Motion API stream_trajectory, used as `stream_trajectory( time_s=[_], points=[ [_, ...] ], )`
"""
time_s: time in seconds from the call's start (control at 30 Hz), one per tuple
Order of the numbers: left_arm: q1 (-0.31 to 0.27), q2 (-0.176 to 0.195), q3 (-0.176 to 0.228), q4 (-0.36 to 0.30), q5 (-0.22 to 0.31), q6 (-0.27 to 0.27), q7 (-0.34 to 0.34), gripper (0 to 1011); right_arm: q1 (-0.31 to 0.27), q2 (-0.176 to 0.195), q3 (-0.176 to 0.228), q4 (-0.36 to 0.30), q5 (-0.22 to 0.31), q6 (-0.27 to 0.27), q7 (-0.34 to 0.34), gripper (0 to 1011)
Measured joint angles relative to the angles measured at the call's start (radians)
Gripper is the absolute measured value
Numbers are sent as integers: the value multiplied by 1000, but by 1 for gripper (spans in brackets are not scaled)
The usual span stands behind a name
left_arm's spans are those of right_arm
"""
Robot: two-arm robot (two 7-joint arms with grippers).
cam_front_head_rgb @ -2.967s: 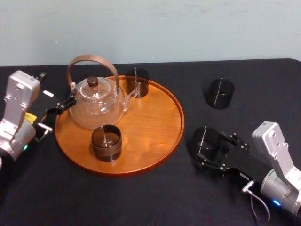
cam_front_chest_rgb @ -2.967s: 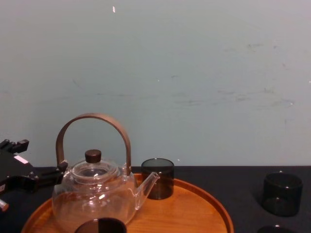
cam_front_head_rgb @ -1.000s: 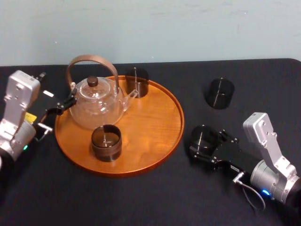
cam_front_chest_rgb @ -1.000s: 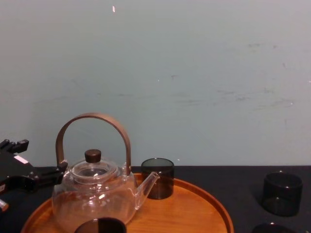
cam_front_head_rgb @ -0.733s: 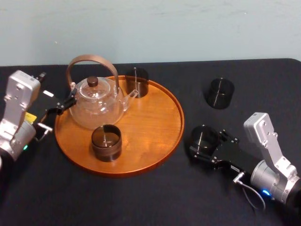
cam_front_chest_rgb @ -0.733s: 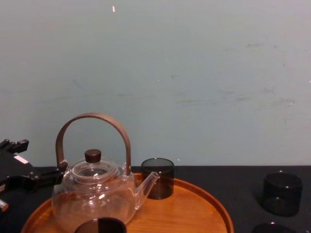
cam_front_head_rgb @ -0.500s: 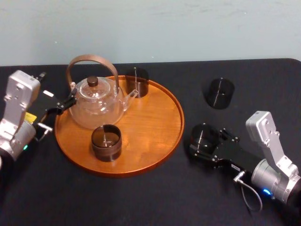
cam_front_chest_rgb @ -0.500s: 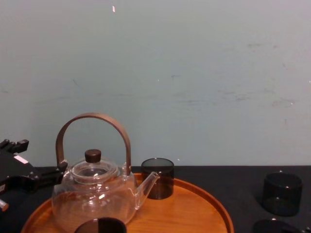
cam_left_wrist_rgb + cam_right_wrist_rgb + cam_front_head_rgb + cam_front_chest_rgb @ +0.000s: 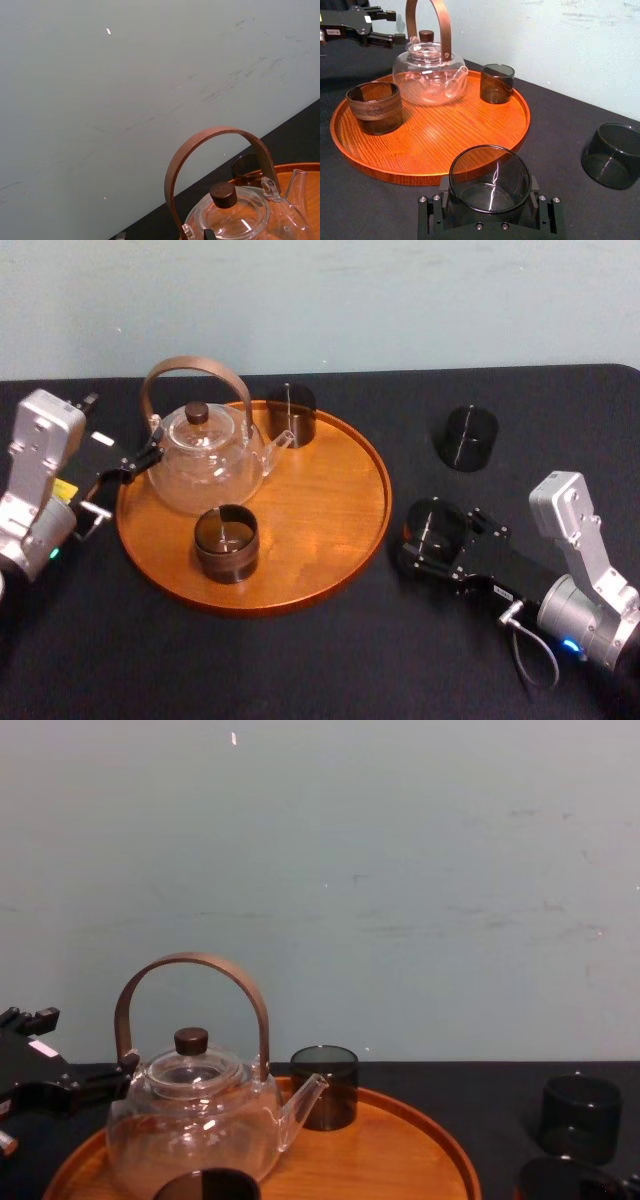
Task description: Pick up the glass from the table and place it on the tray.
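Note:
A dark smoked glass (image 9: 432, 526) sits between the fingers of my right gripper (image 9: 436, 540), just right of the tray's rim. In the right wrist view both fingers press the sides of the glass (image 9: 490, 175), so my right gripper (image 9: 490, 194) is shut on it. Its rim shows low in the chest view, glass (image 9: 565, 1180). The round orange-brown tray (image 9: 320, 502) (image 9: 445, 131) lies left of centre on the black table (image 9: 300, 660). My left gripper (image 9: 140, 462) is parked open at the tray's left edge, beside the teapot.
On the tray stand a clear glass teapot (image 9: 205, 455) with a brown handle and two dark glasses, one in front (image 9: 226, 543) and one at the back (image 9: 291, 415). Another dark glass (image 9: 467, 437) stands on the table at the back right. The tray's front right part is bare.
My right gripper has lifted the glass a little and carried it slightly toward the tray; its rim stands higher in the chest view. The left arm has not moved.

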State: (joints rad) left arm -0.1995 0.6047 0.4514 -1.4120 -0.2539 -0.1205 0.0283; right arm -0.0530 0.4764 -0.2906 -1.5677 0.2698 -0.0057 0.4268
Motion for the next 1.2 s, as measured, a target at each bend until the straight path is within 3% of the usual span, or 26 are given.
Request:
stream_trajectory(
  time_s=[0.6,1.2],
  points=[
    [0,0,0,0,0,0,0,1010,-1,31,-2,-124,-4,90,-23,907],
    [0,0,0,0,0,0,0,1010,56,8,-49,-141,-35,128,-30,906]
  ],
)
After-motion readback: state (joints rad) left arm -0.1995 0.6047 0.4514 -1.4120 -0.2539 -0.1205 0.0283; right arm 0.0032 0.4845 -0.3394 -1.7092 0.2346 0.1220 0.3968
